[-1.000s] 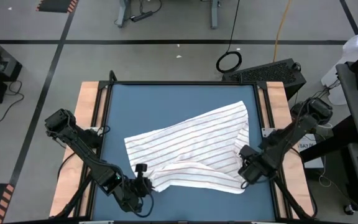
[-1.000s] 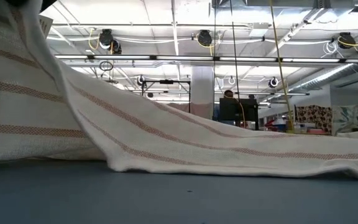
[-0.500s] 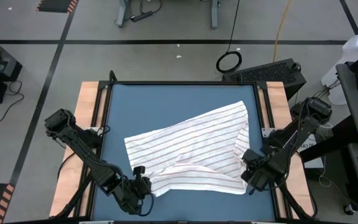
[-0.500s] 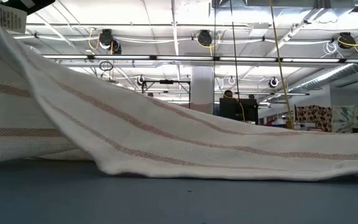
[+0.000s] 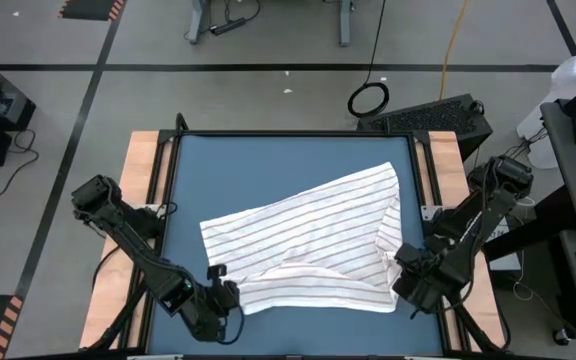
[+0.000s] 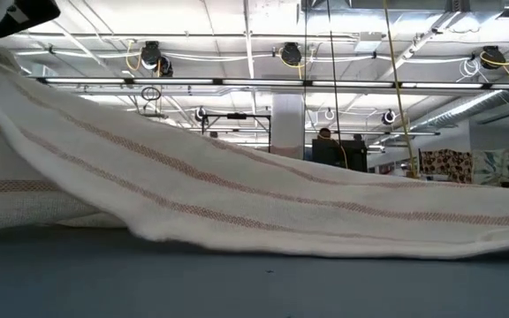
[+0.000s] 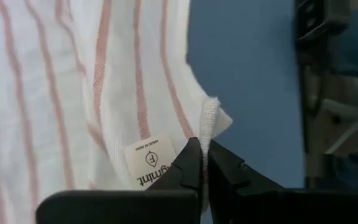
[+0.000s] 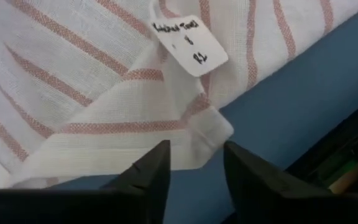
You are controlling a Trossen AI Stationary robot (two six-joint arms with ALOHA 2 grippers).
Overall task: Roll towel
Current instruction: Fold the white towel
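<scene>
The towel (image 5: 308, 240), white with narrow reddish stripes, lies spread slantwise over the middle of the blue table (image 5: 268, 160). My left gripper (image 5: 218, 283) is at the towel's near-left corner, shut on it and holding it raised. In the low view the cloth (image 6: 237, 194) slopes down from that gripper (image 6: 25, 13) to the tabletop. My right gripper (image 8: 194, 171) stands open just short of the near-right corner (image 8: 213, 127), which lies flat on the table beside a white tag (image 8: 188, 43). My left gripper pinches the hemmed edge (image 7: 209, 124) at the towel's near-left corner between its two fingertips, next to a small sewn label (image 7: 151, 158). That corner is lifted off the table. The cloth runs down from it in a slack slope, and the rest lies on the table.
Wooden rails (image 5: 146, 200) and a black frame run along the table's left and right sides. Bare blue tabletop shows along the far edge and at the near left. A black case (image 5: 433, 115) sits on the floor beyond the far right corner.
My right gripper has opened, let go of the towel's near-right corner and drawn back toward the near right edge; the corner now lies flat. My left gripper still holds its corner raised, about where it was.
</scene>
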